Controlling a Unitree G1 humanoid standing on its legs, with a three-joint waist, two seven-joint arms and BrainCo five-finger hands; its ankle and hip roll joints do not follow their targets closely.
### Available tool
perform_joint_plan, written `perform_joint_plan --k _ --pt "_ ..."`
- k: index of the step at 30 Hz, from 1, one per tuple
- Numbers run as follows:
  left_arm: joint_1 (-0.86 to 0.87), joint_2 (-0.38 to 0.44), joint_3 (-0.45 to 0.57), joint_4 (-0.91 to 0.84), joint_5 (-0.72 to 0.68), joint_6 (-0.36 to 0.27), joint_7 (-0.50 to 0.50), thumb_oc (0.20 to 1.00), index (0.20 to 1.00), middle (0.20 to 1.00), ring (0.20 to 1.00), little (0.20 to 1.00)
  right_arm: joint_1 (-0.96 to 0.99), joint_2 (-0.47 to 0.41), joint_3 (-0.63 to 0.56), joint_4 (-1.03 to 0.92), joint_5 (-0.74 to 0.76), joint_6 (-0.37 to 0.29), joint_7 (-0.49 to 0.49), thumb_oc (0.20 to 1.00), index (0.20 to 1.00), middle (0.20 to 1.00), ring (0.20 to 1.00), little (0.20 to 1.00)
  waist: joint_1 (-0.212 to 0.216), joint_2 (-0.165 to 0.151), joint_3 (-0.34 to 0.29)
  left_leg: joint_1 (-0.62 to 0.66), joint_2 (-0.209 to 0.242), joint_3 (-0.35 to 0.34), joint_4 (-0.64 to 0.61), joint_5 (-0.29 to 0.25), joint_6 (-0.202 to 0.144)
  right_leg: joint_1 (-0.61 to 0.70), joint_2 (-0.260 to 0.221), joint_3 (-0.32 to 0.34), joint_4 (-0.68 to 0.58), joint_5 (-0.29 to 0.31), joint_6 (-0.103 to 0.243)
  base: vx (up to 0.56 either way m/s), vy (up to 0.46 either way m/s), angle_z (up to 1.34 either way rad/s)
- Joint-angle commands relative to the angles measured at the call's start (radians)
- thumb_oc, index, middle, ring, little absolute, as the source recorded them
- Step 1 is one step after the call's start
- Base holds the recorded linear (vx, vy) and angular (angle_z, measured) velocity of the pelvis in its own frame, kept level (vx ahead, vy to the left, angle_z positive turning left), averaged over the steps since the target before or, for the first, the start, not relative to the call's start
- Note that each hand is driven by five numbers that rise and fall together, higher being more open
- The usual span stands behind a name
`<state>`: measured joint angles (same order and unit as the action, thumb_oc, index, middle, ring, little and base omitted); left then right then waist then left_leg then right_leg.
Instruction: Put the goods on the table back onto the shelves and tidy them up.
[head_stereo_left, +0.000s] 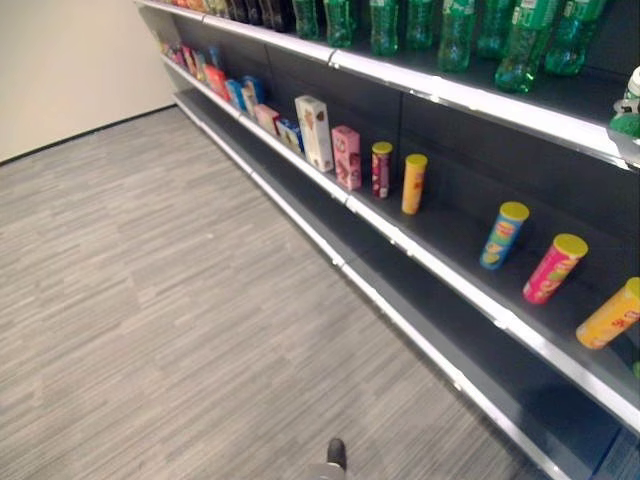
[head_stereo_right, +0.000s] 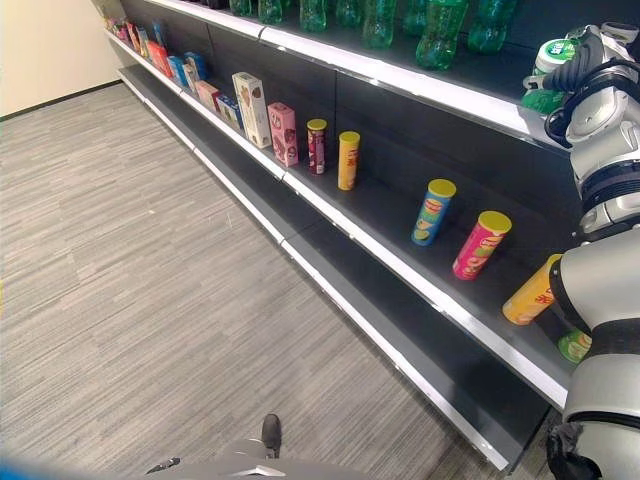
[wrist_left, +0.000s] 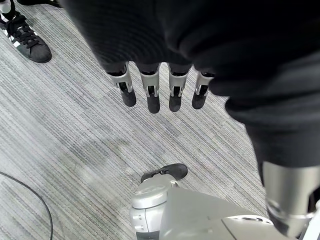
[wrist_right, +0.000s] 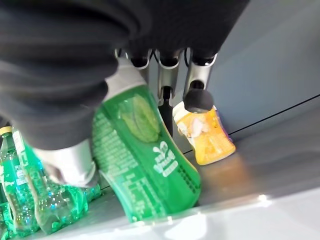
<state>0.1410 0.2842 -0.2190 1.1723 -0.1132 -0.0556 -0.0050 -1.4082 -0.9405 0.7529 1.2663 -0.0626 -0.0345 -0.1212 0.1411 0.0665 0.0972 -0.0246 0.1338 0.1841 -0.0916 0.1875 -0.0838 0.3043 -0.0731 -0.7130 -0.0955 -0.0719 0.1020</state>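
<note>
My right hand (wrist_right: 165, 75) is curled round a green cylindrical can with a white cap (wrist_right: 142, 160), thumb on one side and fingers behind it. The can's base is on or just above the grey upper shelf board (wrist_right: 280, 150); I cannot tell which. It is about upright in my grasp. Judged step: setting the can down on the shelf, release not yet done.

Neighbours on that board: green plastic bottles (wrist_right: 30, 200) stand close on one side of the can, and a small yellow-orange bottle stands behind it, near the back wall. The can goes between them, presumably to keep the green goods grouped. Risk: tipping it against the bottles as I let go.

In the right eye view the same hand is raised at the upper shelf's right end, the white-capped can top (head_stereo_right: 553, 55) beside it.

Middle shelf (head_stereo_right: 400, 265): tall snack tubes stand well apart, namely a yellow-lidded blue tube (head_stereo_right: 432, 212), a pink tube (head_stereo_right: 480, 245) and an orange tube (head_stereo_right: 530, 293). All three stand upright.

Left hand (wrist_left: 160, 90) hangs over the grey striped carpet floor (wrist_left: 60, 130), fingers straight and relaxed, holding nothing.
</note>
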Motion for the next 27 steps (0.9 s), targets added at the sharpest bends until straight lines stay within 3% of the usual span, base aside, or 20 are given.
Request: perform_joint_plan --k 1,24,25,26,27 --pt "-0.049 0.041 -0.031 0.001 -0.001 -0.015 0.010 1.000 1.000 1.000 1.000 1.000 -0.081 -0.024 0.083 -0.014 -0.018 -0.017 -0.007 0.200 0.200 0.200 0.200 0.200 0.020 -0.034 0.002 0.055 0.104 0.042 0.028 0.058 -0.172 -0.038 -0.039 0.088 0.088 -0.101 -0.035 0.00 0.000 0.00" --pt "-0.035 0.041 -0.023 -0.005 0.000 -0.018 0.012 1.000 1.000 1.000 1.000 1.000 -0.029 -0.028 0.054 -0.015 -0.011 -0.018 -0.005 0.200 0.200 0.200 0.200 0.200 0.022 -0.053 -0.001 0.068 0.115 0.064 0.030 0.035 -0.166 -0.036 -0.028 0.107 0.074 -0.097 -0.036 0.00 -0.005 -0.02" --pt "-0.035 0.041 -0.023 -0.005 0.000 -0.018 0.012 1.000 1.000 1.000 1.000 1.000 -0.029 -0.028 0.054 -0.015 -0.012 -0.019 -0.006 0.868 0.868 0.868 0.868 0.868 0.022 -0.053 -0.001 0.068 0.115 0.064 0.030 0.035 -0.166 -0.036 -0.028 0.107 0.073 -0.096 -0.036 0.00 0.000 0.00" --pt "-0.034 0.041 -0.022 -0.004 0.000 -0.018 0.013 1.000 1.000 1.000 1.000 1.000 -0.033 -0.026 0.055 -0.014 -0.015 -0.018 -0.010 1.000 1.000 1.000 1.000 1.000 0.022 -0.054 0.000 0.068 0.114 0.065 0.030 0.034 -0.166 -0.037 -0.027 0.108 0.073 -0.094 -0.035 0.00 0.000 0.00" --pt "-0.033 0.041 -0.023 -0.005 0.001 -0.019 0.014 1.000 1.000 1.000 1.000 1.000 -0.036 -0.027 0.055 -0.014 -0.016 -0.018 -0.014 1.000 1.000 1.000 1.000 1.000 0.021 -0.054 0.000 0.069 0.114 0.065 0.028 0.033 -0.166 -0.037 -0.028 0.108 0.072 -0.093 -0.034 0.00 0.000 0.00"
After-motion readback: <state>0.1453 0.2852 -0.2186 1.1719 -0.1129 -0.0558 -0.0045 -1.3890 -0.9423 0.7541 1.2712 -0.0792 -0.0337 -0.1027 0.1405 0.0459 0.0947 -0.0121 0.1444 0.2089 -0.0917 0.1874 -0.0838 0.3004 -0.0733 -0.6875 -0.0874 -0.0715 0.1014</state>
